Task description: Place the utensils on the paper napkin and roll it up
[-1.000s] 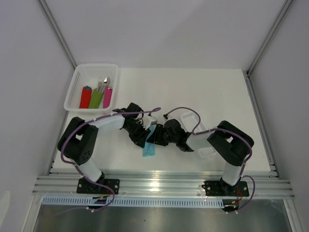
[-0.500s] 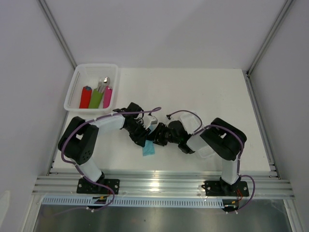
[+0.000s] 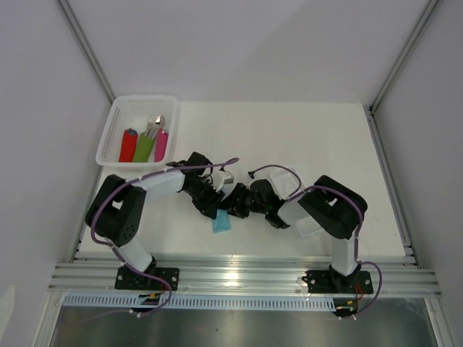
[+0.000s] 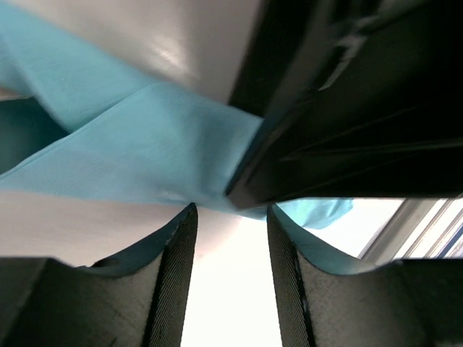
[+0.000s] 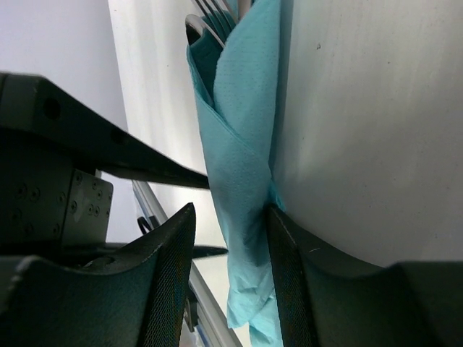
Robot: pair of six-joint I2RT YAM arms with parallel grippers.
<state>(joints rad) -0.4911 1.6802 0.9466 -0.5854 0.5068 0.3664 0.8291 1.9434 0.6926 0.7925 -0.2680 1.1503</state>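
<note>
Both closer: left gripper (image 3: 215, 205), right gripper (image 3: 233, 204), over paper napkin (image 3: 222, 225).

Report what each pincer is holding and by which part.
Neither visibly clamps anything. The right pincer straddles the rolled teal paper napkin near its middle, only one finger touching it. The left pincer stands open, its tips at the napkin's fold.

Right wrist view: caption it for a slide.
Teal napkin wrapped around the utensils, fork tines poking out, on the table between the open fingers of the right gripper.
</note>
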